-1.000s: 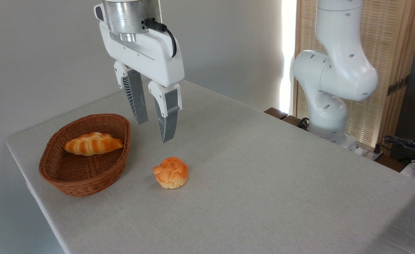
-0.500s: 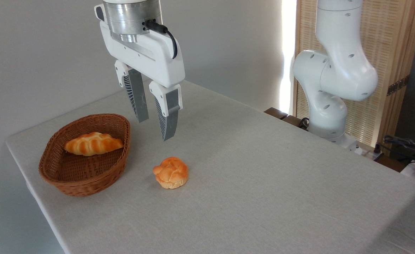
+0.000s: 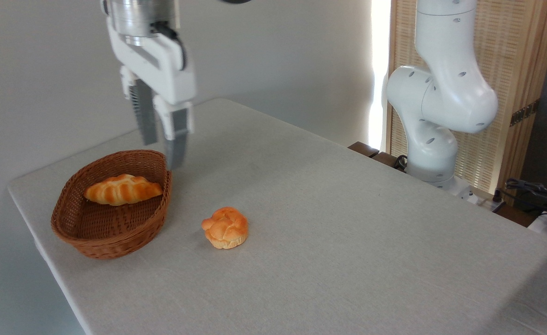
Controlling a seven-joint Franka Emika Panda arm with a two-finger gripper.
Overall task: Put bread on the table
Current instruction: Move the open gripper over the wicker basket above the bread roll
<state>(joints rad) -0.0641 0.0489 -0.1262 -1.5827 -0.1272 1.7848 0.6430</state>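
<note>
The bread (image 3: pixel 123 189) lies inside the wicker basket (image 3: pixel 91 239) at the left end of the table (image 3: pixel 347 242). The hand (image 3: pixel 163 155) hangs above the basket's far right rim — fingers spread wide, holding nothing (its outline is motion-blurred). A round knotted bun (image 3: pixel 226 227) sits on the cloth just right of the basket.

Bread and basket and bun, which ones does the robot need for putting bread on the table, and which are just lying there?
Needed:
long golden-orange braided loaf, inside the basket
light grey cloth-covered table
robot gripper, fingers apart, empty

Just there:
brown oval wicker basket
small round knotted orange bun, on the table
</note>
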